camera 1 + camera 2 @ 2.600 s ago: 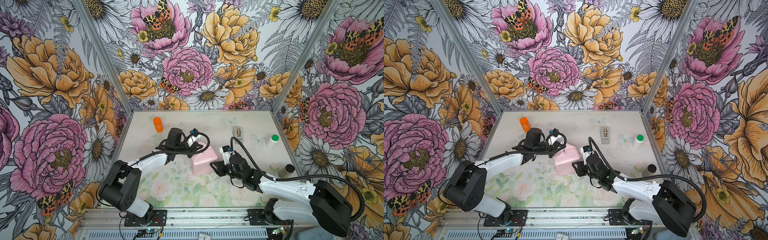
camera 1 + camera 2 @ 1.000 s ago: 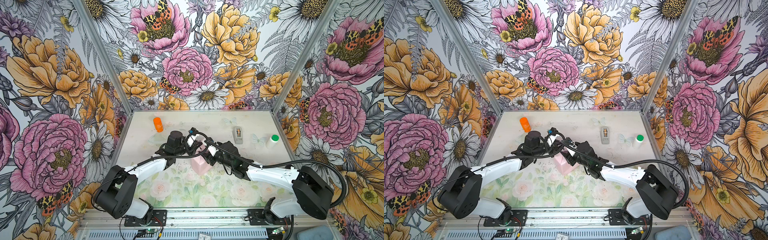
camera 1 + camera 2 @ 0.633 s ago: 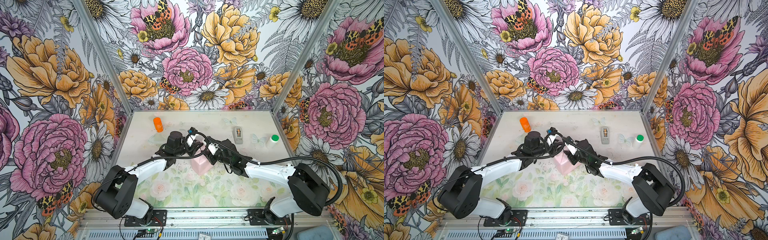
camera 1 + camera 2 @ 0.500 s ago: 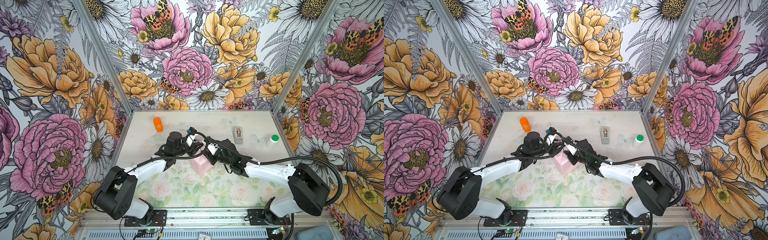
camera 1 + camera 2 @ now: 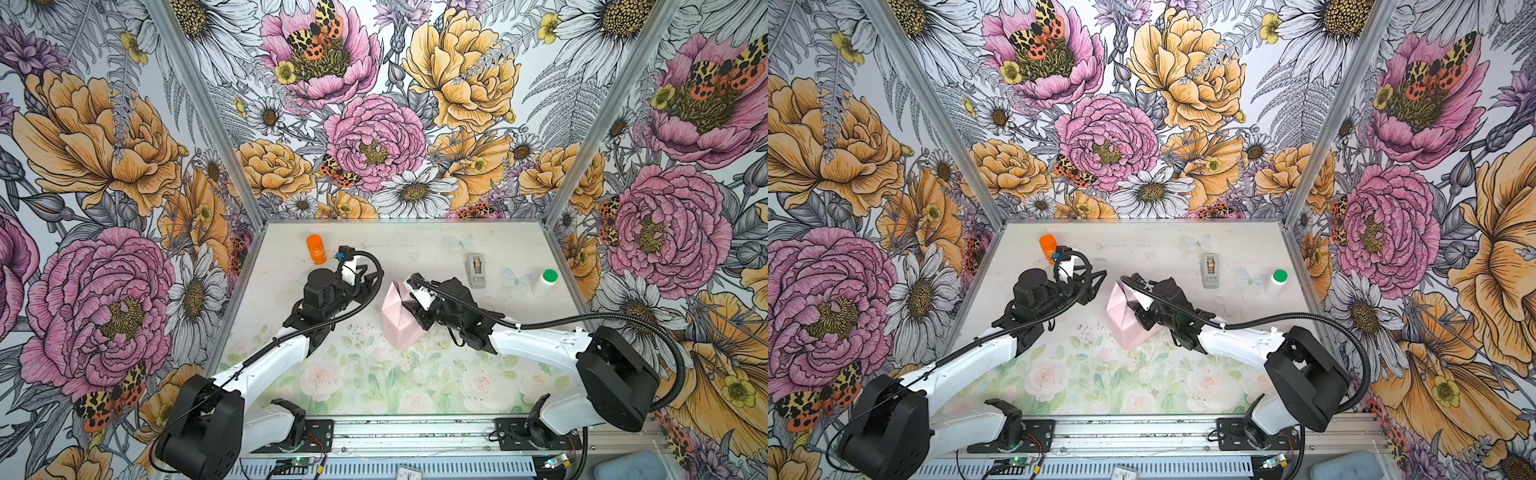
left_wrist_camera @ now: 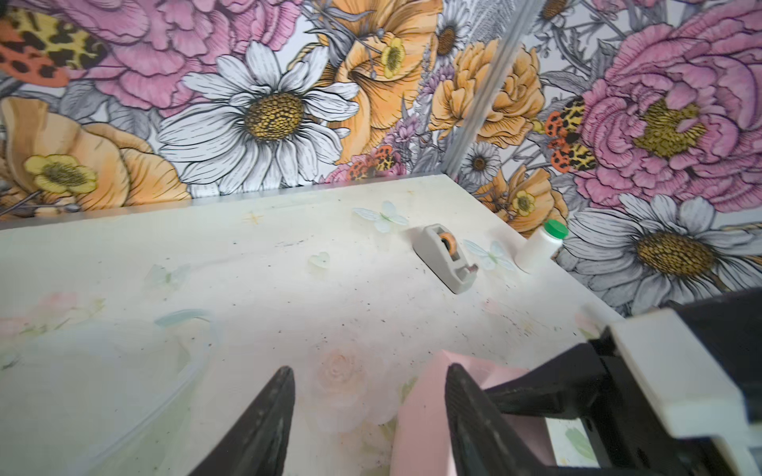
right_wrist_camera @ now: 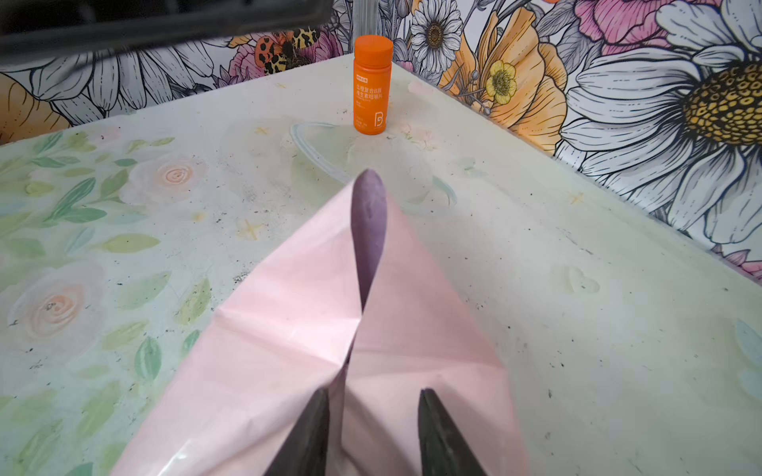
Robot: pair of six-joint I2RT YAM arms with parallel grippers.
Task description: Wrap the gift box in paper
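And here's the paper (image 5: 397,324), mid-table between the two arms, folded into a pale pink bundle that rises to a peak. A sliver of its lilac side shows at the tip in the right wrist view. The right gripper (image 7: 374,393) is on it from the right, fingers a narrow gap apart with pink sheet packed between them, and it looks pinched. On the other side the left gripper (image 6: 370,371) stands part open, with nothing between its fingers but the table (image 5: 415,249). One finger sits just beside the paper's edge (touching or not, I cannot tell). No face of the gift box shows in any view. Well apart from the bundle stand an orange bottle (image 5: 316,249) at the back left, and a grey tape dispenser (image 5: 477,270) and a green-capped white bottle (image 5: 544,282) at the back right.
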